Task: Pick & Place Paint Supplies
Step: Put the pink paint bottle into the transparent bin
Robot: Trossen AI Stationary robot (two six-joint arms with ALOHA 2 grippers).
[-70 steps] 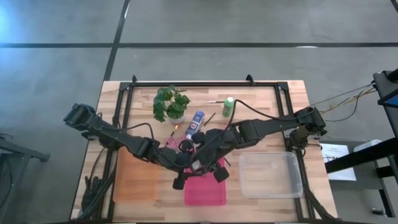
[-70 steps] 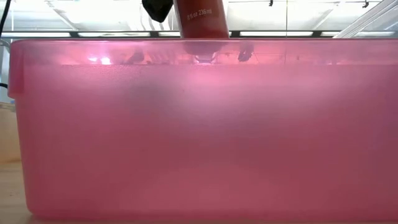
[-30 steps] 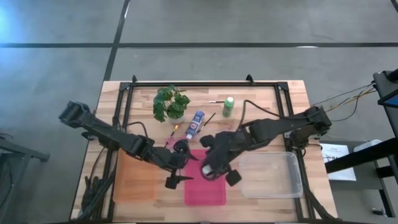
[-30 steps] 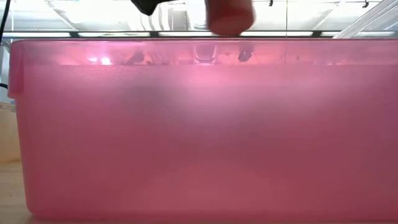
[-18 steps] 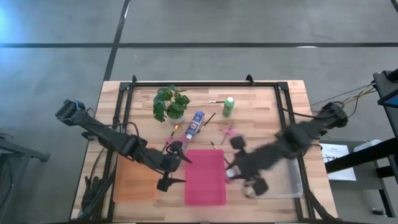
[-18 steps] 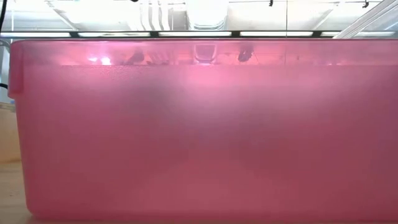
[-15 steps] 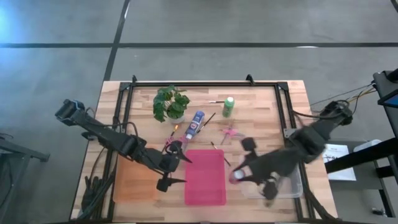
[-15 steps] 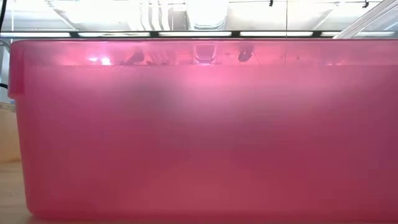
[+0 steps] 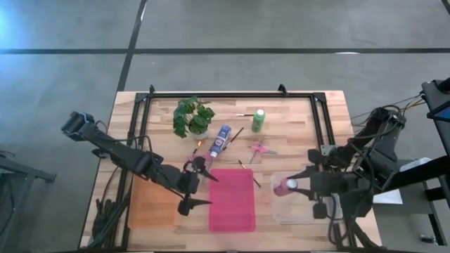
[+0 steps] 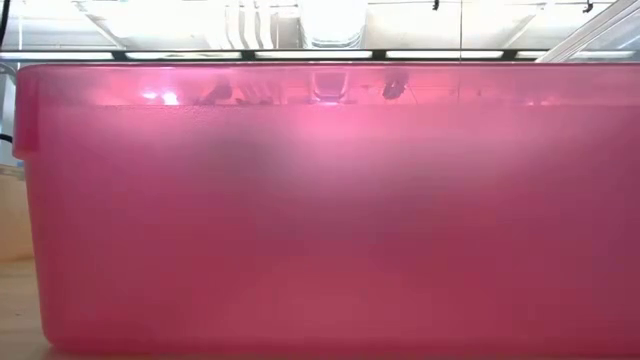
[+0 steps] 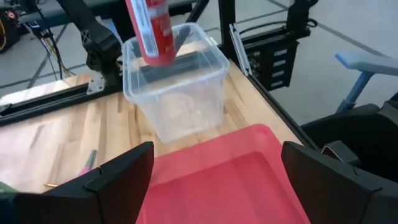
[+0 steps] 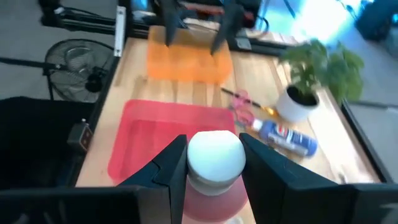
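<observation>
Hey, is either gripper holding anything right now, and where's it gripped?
The right gripper holds the pink-red paint bottle by its white cap. The left gripper is open, empty.

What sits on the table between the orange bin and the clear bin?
The pink bin sits between the orange bin and the clear bin, seen in the high view.

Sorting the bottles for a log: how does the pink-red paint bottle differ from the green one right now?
The pink-red bottle is gripped in the right end effector, above the clear bin; the green bottle stands untouched on the table. The pink-red bottle is at the near right; the green one is near the table's far edge. Both caps are white. Both are small paint bottles.
</observation>
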